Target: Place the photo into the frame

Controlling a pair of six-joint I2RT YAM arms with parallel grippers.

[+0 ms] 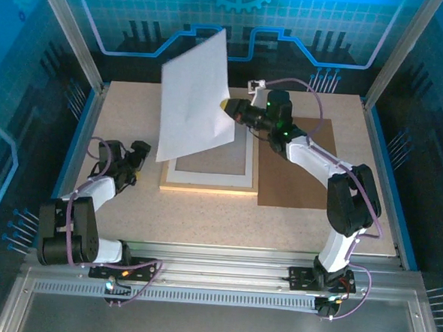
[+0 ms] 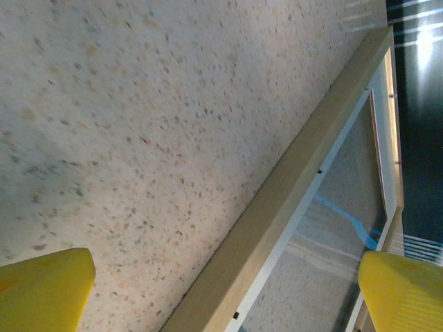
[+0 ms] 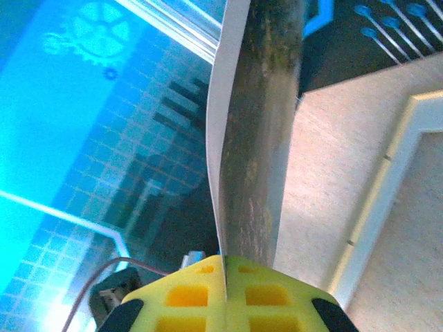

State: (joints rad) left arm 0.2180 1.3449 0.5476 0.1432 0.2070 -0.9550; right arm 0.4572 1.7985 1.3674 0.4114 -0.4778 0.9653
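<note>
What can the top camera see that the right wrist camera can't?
Top camera: both arms, the open left gripper beside the frame, the brown board, and the plain white back of the photo. Right wrist camera: the photo edge-on with its dark printed side, pinched between yellow fingers. Both: the photo held up by the shut right gripper, the frame and the speckled table.

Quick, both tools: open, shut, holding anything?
Left tool: open, holding nothing.
Right tool: shut on the photo, held up over the frame.
</note>
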